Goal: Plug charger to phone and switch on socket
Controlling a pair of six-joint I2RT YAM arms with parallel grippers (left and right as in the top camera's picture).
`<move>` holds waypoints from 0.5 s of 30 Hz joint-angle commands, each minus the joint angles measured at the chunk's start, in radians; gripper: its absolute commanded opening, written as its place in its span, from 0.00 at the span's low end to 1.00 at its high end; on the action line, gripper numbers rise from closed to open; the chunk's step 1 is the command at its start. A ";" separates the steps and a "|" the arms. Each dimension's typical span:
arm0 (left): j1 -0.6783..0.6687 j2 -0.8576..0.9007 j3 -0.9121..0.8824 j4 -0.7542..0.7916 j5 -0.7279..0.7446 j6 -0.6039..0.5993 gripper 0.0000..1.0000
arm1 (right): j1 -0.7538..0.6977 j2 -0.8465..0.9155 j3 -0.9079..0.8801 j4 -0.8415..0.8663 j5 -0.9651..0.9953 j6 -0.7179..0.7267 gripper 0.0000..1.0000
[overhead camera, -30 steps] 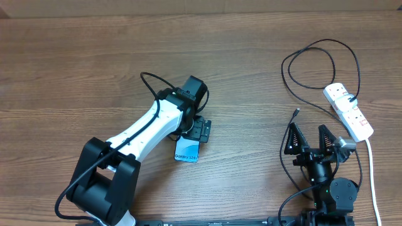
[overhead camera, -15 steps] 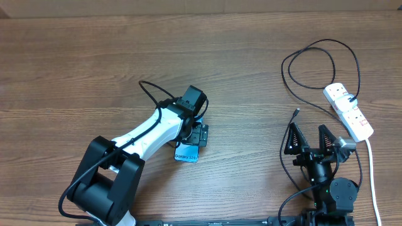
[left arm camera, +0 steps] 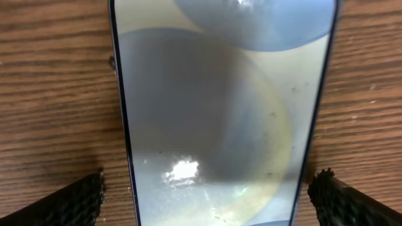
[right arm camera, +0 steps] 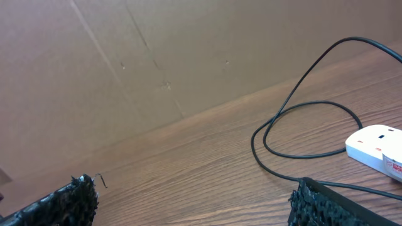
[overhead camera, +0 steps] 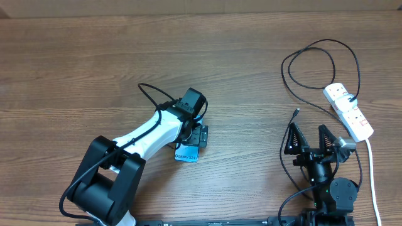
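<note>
The phone lies flat on the table, mostly hidden under my left gripper in the overhead view. In the left wrist view the phone's glossy screen fills the frame, and my left gripper is open with one fingertip on the table at each long edge. The black charger cable loops at the right, its plug in the white socket strip, its tip lying free. My right gripper is open and empty, just below that tip; it also shows in the right wrist view.
The socket's thick white cord runs down the right edge. The cable loop and a corner of the socket show in the right wrist view, with a brown wall behind the table.
My left arm has drawn slightly down and left over the phone, its wrist lowering. The right arm, cable and socket have not moved.
</note>
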 commanded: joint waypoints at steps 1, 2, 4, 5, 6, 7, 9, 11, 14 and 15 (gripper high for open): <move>-0.007 0.011 -0.023 0.014 0.002 -0.017 0.98 | 0.003 -0.008 -0.011 0.005 -0.002 0.003 1.00; -0.007 0.011 -0.027 0.019 0.002 -0.017 0.96 | 0.003 -0.008 -0.011 0.005 -0.002 0.003 1.00; -0.007 0.011 -0.039 0.034 0.003 -0.017 0.88 | 0.003 -0.008 -0.011 0.005 -0.002 0.003 1.00; -0.007 0.011 -0.044 0.038 0.003 -0.017 0.85 | 0.003 -0.008 -0.011 0.005 -0.002 0.003 1.00; -0.007 0.011 -0.047 0.039 0.003 -0.017 0.82 | 0.003 -0.008 -0.011 0.005 -0.002 0.003 1.00; -0.007 0.011 -0.047 0.037 0.003 -0.017 0.78 | 0.003 -0.008 -0.011 0.005 -0.002 0.003 1.00; -0.007 0.011 -0.048 0.037 0.003 -0.018 0.73 | 0.003 -0.008 -0.011 0.005 -0.001 0.003 1.00; -0.007 0.011 -0.048 0.037 0.002 -0.040 0.73 | 0.003 -0.008 -0.011 0.005 -0.002 0.003 1.00; -0.006 0.011 -0.048 0.037 0.002 -0.101 0.72 | 0.003 -0.008 -0.011 0.005 -0.002 0.003 1.00; -0.006 0.011 -0.048 0.039 0.002 -0.126 0.71 | 0.003 -0.008 -0.011 0.005 -0.002 0.003 1.00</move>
